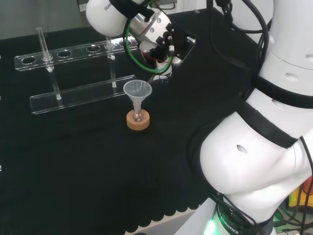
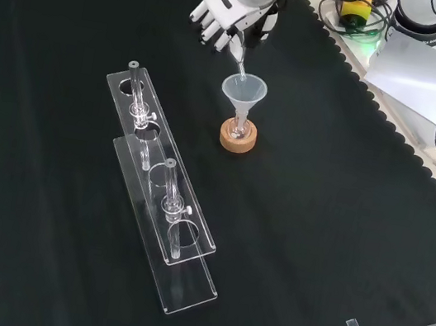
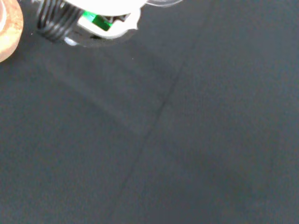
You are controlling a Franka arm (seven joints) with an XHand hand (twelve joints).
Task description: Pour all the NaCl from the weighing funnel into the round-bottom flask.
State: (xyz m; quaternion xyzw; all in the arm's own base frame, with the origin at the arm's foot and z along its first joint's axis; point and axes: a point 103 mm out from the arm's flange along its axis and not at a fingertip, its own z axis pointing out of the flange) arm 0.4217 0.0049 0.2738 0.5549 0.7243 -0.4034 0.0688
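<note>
A translucent plastic funnel [image 2: 244, 90] sits in the neck of a small round-bottom flask [image 2: 239, 126], which stands in a cork ring [image 2: 237, 137] on the black cloth. Just above and left of the funnel in the front view, the hand [image 2: 224, 15] has its fingers curled on a clear weighing funnel [image 2: 238, 59]. The weighing funnel is tilted, with its thin tip down at the plastic funnel's rim. In the head view the hand [image 1: 161, 46] is above and right of the plastic funnel [image 1: 137, 90] and the cork ring [image 1: 138, 121]. The wrist view catches the cork ring [image 3: 7, 28].
A clear acrylic test-tube rack [image 2: 164, 192] with a few tubes lies left of the flask in the front view, and behind it in the head view [image 1: 73, 73]. The cloth's scalloped edge [image 2: 392, 125] runs along the front view's right, with cables and paper [image 2: 422, 72] beyond.
</note>
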